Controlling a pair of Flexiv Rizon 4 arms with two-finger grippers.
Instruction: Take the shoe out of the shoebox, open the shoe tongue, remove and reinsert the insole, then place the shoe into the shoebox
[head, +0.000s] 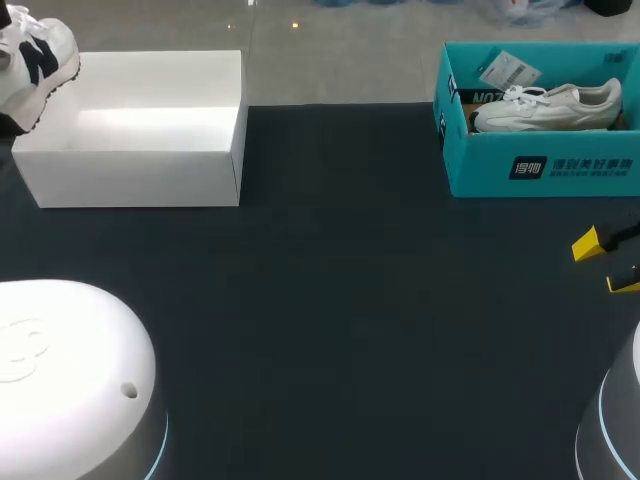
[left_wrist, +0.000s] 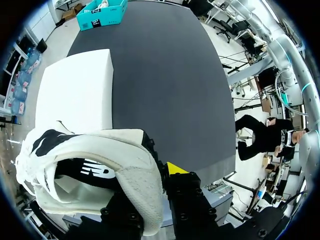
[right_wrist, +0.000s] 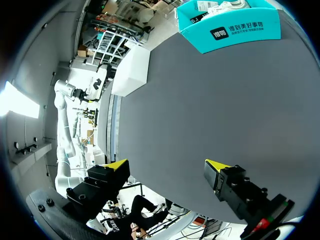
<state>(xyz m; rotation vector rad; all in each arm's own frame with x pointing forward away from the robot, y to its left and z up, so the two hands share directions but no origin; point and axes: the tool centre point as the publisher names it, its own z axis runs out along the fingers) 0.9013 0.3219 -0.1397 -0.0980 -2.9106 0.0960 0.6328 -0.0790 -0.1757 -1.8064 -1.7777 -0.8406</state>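
At the table's (head: 330, 300) far left corner, the white sneaker (head: 40, 55) with black side marks hangs in the air over the left end of the white shoebox (head: 130, 180). The head view cuts off part of it. In the left wrist view the left gripper (left_wrist: 150, 197) grips this sneaker by the heel. One yellow tip shows beside the heel, and the other finger is hidden behind the shoe's fabric. The white shoebox stands open at the far edge, and what shows of its inside is plain white.

At the far right corner sits a teal shoebox (head: 545, 170). In it a second white shoe (head: 550, 105) lies on its side, with a paper tag (head: 508, 70) at the box's left end.

At the right edge the right gripper (head: 603, 265) hangs over the dark tabletop. Its fingers are spread wide with nothing between them, and its arm is mostly out of the head view.
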